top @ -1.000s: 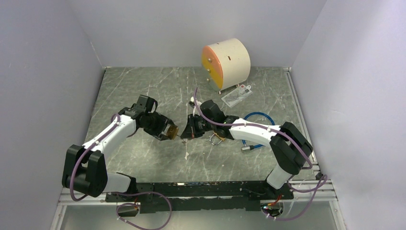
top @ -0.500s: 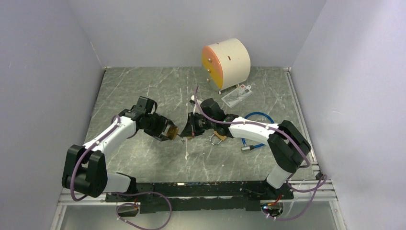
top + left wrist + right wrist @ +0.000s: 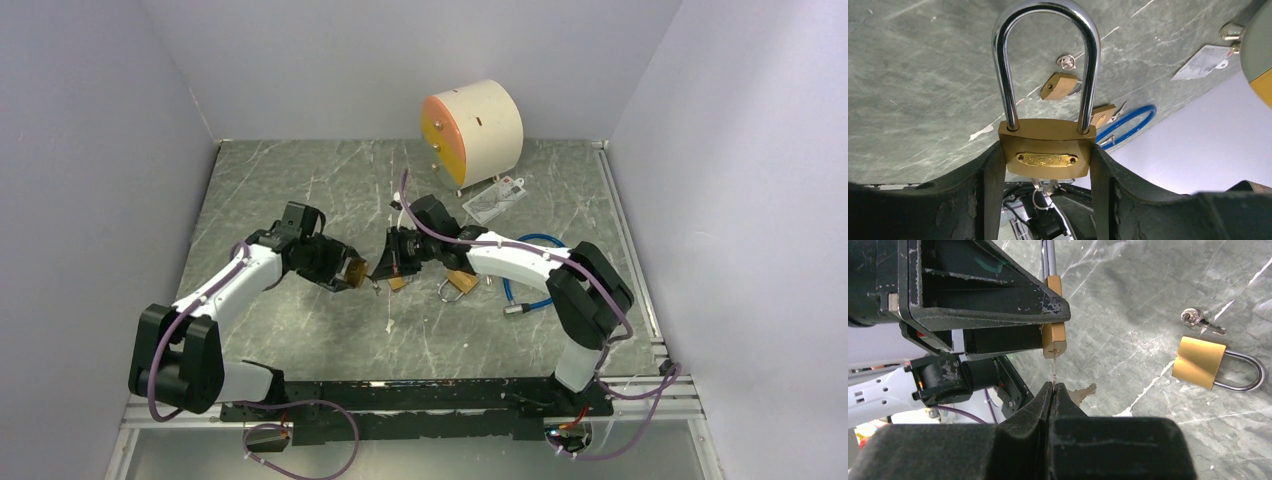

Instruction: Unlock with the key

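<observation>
left gripper (image 3: 1045, 148) clamped on padlock (image 3: 1047, 161) | right gripper (image 3: 1053, 388) pinching key (image 3: 1054, 371), tip at its underside | I want it dead straight and fully seated before twisting

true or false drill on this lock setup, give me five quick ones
1. The left claw grips a brass padlock by its body. True.
2. That padlock's shackle has popped open. False: both legs sit in the body.
3. The right claw pinches a key that reaches the held padlock's underside. True.
4. The blue cable lies left of both claws. False: it lies to their right.
5. A second padlock lies flat on the table. True.
</observation>
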`<state>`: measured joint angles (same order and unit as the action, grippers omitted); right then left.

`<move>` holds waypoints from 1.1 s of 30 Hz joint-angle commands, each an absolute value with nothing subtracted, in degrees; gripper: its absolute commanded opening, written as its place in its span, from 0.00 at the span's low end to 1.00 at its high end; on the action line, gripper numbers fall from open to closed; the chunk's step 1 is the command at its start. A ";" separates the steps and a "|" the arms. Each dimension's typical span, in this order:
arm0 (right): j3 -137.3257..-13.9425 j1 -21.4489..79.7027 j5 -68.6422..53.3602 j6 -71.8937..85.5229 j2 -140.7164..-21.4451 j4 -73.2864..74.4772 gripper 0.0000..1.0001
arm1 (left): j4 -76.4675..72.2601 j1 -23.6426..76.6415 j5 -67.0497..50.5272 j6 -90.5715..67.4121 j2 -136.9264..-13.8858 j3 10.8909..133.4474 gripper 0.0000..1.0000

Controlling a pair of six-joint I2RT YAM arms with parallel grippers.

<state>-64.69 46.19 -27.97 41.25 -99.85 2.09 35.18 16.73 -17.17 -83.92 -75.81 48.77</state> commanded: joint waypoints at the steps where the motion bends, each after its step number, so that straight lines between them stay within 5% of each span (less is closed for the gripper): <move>1: -70.36 46.89 -22.96 42.88 -102.32 -0.26 0.00 | 31.71 17.91 -26.50 -87.08 -72.36 48.71 0.13; 23: -66.96 49.74 -19.54 29.16 -98.70 -4.04 0.00 | 25.69 16.25 -36.40 -95.95 -70.40 47.15 0.11; 33: -75.04 48.88 -21.60 33.94 -101.52 9.30 0.00 | 28.91 16.08 -35.24 -92.26 -70.52 49.64 0.11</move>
<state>-68.77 48.71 -21.63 30.26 -99.20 8.36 32.27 14.44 -21.32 -92.12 -73.97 45.65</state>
